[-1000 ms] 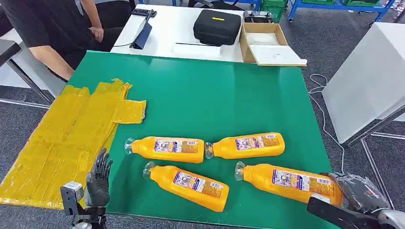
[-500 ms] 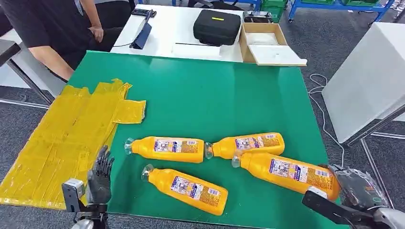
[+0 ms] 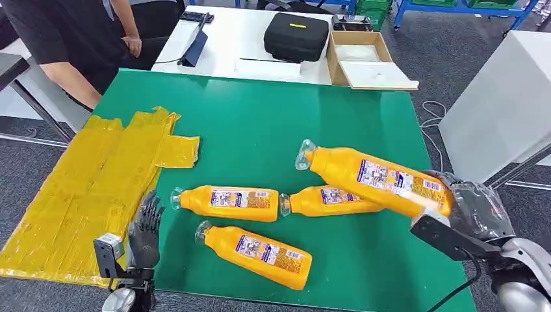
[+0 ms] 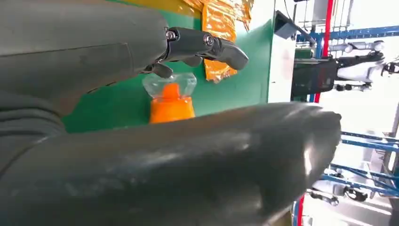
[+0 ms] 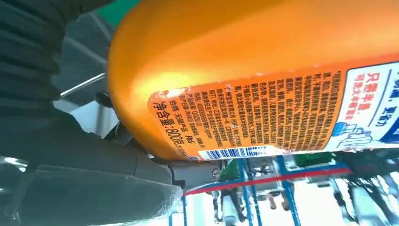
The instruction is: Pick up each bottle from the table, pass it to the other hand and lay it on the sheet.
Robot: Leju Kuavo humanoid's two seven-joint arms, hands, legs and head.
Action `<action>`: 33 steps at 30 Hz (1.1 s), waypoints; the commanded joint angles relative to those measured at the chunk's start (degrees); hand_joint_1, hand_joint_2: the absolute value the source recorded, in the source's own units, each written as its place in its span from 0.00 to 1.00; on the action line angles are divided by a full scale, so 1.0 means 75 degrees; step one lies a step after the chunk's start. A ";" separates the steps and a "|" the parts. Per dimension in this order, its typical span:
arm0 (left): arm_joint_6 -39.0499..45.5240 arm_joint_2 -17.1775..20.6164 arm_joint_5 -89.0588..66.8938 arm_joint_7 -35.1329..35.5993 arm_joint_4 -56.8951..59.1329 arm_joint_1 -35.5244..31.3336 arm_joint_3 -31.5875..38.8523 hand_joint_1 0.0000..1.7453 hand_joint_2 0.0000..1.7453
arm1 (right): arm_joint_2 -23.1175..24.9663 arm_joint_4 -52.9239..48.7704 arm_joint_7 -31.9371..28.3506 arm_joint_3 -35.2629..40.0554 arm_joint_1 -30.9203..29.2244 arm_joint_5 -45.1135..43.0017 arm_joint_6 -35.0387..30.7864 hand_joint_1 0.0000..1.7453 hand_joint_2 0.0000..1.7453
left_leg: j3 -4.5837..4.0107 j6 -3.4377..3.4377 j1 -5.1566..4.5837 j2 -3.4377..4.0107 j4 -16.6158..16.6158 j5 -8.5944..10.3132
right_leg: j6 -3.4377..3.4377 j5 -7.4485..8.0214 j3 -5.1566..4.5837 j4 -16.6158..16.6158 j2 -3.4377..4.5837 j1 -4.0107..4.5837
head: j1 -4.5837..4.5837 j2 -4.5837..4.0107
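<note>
The right hand [image 3: 471,208] grips the base end of one orange bottle [image 3: 373,177], which it holds clear of the green tabletop [image 3: 273,130], cap pointing toward the middle, above the bottle lying just beneath it [image 3: 331,200]. The left hand [image 3: 144,227] hovers near the yellow sheet [image 3: 91,182], fingers [image 3: 151,207] spread and empty. Two more bottles lie flat: one [image 3: 224,203] beside the left hand, one [image 3: 256,253] near the front edge. Held only by its end, the long bottle could pivot or slip during the handover, dropping onto its neighbours and sending them rolling.
</note>
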 commanded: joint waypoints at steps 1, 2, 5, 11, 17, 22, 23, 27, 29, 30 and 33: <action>-0.0542 -0.0116 0.0421 0.0023 0.0734 -0.0396 -0.0105 0.00 0.00 | 0.0590 0.0726 0.0036 0.1012 -0.0763 -0.0512 -0.0495 1.00 1.00 | 0.0015 -0.0023 0.0004 0.0022 -0.0010 -0.0001 | -0.0013 0.0006 0.0012 -0.0010 0.0018 0.0004 | -0.0003 0.0000; -0.0542 -0.0116 0.0421 0.0023 0.0734 -0.0396 -0.0105 0.00 0.00 | 0.0590 0.0726 0.0036 0.1012 -0.0763 -0.0512 -0.0495 1.00 1.00 | 0.0022 -0.0032 0.0002 0.0028 -0.0013 -0.0001 | -0.0018 0.0005 0.0015 -0.0010 0.0023 0.0002 | -0.0003 0.0000; -0.0542 -0.0116 0.0421 0.0023 0.0734 -0.0396 -0.0105 0.00 0.00 | 0.0590 0.0726 0.0036 0.1012 -0.0763 -0.0512 -0.0495 1.00 1.00 | 0.0015 -0.0034 0.0001 0.0015 -0.0009 0.0001 | -0.0018 0.0003 0.0010 -0.0005 0.0010 0.0001 | 0.0000 0.0000; -0.0815 -0.0240 0.0537 0.0023 0.0756 -0.0452 -0.0223 0.00 0.00 | 0.0689 0.1079 -0.0051 0.1458 -0.1027 -0.0769 -0.0592 1.00 1.00 | 0.0004 -0.0022 0.0003 0.0009 -0.0005 0.0000 | -0.0012 0.0003 0.0003 -0.0005 0.0007 0.0002 | 0.0000 0.0000; -0.0807 -0.0467 0.0862 0.0023 0.0549 -0.0973 -0.1466 0.00 1.00 | 0.2093 0.4171 0.0033 0.3793 -0.3637 -0.1376 -0.1296 1.00 1.00 | 0.0002 -0.0026 0.0008 0.0068 -0.0005 0.0003 | -0.0012 0.0027 -0.0004 -0.0008 0.0063 0.0007 | 0.0003 0.0000; -0.0903 -0.0464 0.1749 0.0282 0.0101 -0.1324 -0.2359 0.00 1.00 | 0.3013 0.5224 0.0295 0.4870 -0.4292 -0.1697 -0.1903 1.00 1.00 | -0.0011 -0.0048 0.0008 0.0073 -0.0002 0.0042 | -0.0026 0.0059 -0.0035 0.0007 0.0052 0.0007 | 0.0003 0.0000; -0.0806 -0.0455 0.1775 0.0288 -0.0030 -0.1368 -0.2444 0.00 1.00 | 0.3181 0.5320 0.0392 0.4979 -0.4311 -0.1701 -0.1960 1.00 1.00 | -0.0019 -0.0039 0.0009 0.0053 0.0000 0.0049 | -0.0015 0.0054 -0.0036 0.0009 0.0038 0.0008 | 0.0003 0.0000; -0.0787 -0.0449 0.1786 0.0288 -0.0096 -0.1382 -0.2458 0.00 1.00 | 0.3255 0.5371 0.0443 0.5027 -0.4325 -0.1669 -0.1982 1.00 1.00 | -0.0020 -0.0041 0.0007 0.0052 0.0000 0.0056 | -0.0015 0.0052 -0.0036 0.0013 0.0038 0.0006 | 0.0000 0.0000; -0.0787 -0.0449 0.1786 0.0288 -0.0096 -0.1382 -0.2458 0.00 1.00 | 0.3255 0.5371 0.0443 0.5027 -0.4325 -0.1669 -0.1982 1.00 1.00 | -0.0020 -0.0041 0.0007 0.0052 0.0000 0.0056 | -0.0015 0.0052 -0.0036 0.0013 0.0038 0.0006 | 0.0000 0.0000; -0.0787 -0.0449 0.1786 0.0288 -0.0096 -0.1382 -0.2458 0.00 1.00 | 0.3255 0.5371 0.0443 0.5027 -0.4325 -0.1669 -0.1982 1.00 1.00 | -0.0020 -0.0041 0.0007 0.0052 0.0000 0.0056 | -0.0015 0.0052 -0.0036 0.0013 0.0038 0.0006 | 0.0000 0.0000; -0.0640 -0.0386 0.1787 0.0322 -0.0254 -0.1404 -0.2516 0.00 1.00 | 0.3350 0.5503 0.0492 0.5111 -0.4362 -0.1629 -0.2018 1.00 1.00 | -0.0019 -0.0049 0.0007 0.0058 0.0000 0.0057 | -0.0020 0.0053 -0.0039 0.0016 0.0044 0.0006 | 0.0000 0.0000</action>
